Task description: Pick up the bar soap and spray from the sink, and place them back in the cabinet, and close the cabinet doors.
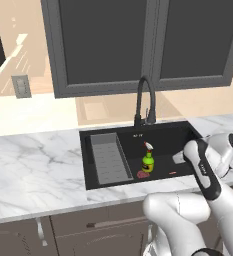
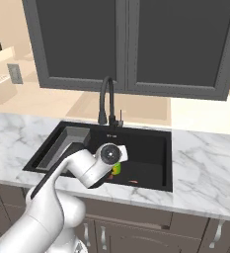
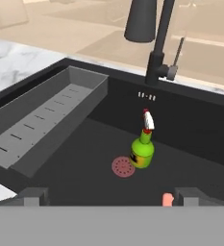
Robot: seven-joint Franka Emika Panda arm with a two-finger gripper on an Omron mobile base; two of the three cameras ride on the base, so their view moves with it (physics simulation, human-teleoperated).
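The glossy green spray with yellow label stands upright mid-frame in the matte black sink, beside the round red drain disc. The flat salmon bar soap lies at lower right, between the wide-open tool's tips.

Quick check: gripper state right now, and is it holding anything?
Gripper: open, holding nothing, above the sink.

Spray mostly behind the arm.

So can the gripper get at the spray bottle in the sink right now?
Probably yes. The spray stands upright on the sink floor beside the drain disc, nothing over it, and the gripper is open just above the basin.
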